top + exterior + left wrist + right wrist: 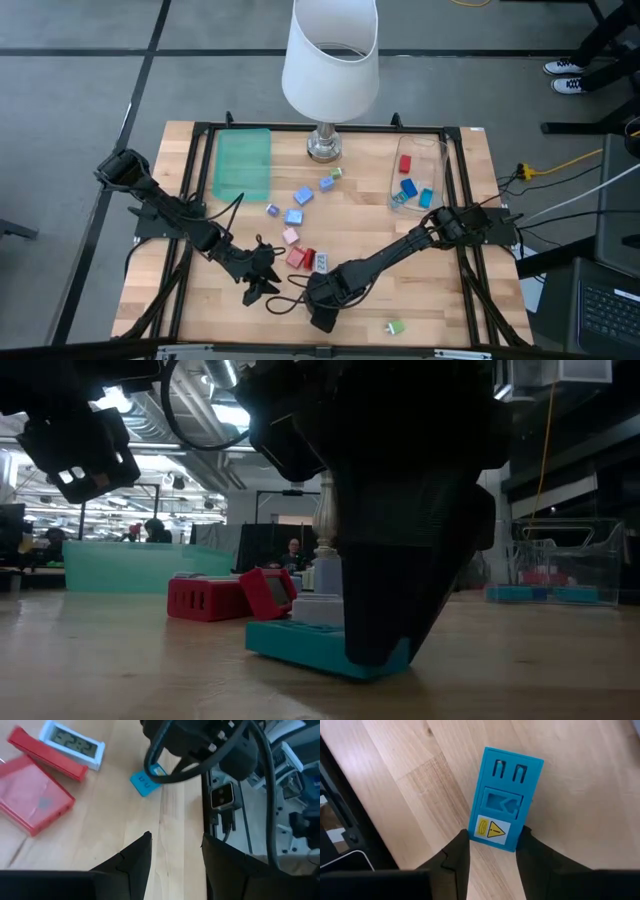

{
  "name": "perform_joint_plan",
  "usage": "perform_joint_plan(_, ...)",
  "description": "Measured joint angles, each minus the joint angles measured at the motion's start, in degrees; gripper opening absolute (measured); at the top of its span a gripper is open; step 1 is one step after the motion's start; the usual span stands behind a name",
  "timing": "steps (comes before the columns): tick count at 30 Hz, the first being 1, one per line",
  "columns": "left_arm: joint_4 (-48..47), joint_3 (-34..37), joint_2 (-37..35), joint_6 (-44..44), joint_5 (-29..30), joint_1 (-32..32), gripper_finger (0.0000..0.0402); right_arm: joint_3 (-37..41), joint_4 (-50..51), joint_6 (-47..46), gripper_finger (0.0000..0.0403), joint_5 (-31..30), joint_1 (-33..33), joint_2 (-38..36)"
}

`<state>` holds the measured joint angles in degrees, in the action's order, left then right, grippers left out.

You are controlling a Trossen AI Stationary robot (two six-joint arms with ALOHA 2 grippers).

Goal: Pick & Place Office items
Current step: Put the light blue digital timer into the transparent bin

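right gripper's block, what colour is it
Blue block with a yellow warning sticker, clearest in the right wrist view.

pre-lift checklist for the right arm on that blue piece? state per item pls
1. Right gripper down at the blue piece, one finger on each side of its end: ok.
2. Grip firm on the piece: cannot tell; fingers look to touch its sides, but it is tilted, its far end off the table.
3. Piece centred between the fingers: ok, though they hold only its end.
4. Neighbours clear of the lift: ok; red pieces lie apart, behind it.
5. Left gripper out of the way: ok; open, empty, above bare wood.
6. Bin free for the drop: ok; a few pieces inside, room left.
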<state>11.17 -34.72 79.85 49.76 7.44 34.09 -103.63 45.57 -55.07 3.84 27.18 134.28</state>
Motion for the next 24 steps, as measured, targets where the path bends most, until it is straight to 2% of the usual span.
perform_joint_plan(3,1.03,0.00,0.00,-0.58,1.65,-0.11,0.0168,0.17,1.69,0.41,0.0127,-0.96,-0.19,-1.15)
perform_joint_plan(9,1.16,0.00,0.02,-0.97,3.61,-0.11,0.0168,0.84,12.76,0.66,0.0127,-4.67,-1.01,-4.46)
perform_joint_plan(15,2.31,0.00,0.02,-1.90,5.37,-0.11,0.0168,0.62,19.81,1.98,0.0127,-4.04,-1.72,-10.47)
perform_joint_plan(24,4.27,0.00,0.02,-2.56,9.08,-0.11,0.0168,0.55,31.55,2.43,0.0129,-9.35,-5.16,-20.18)
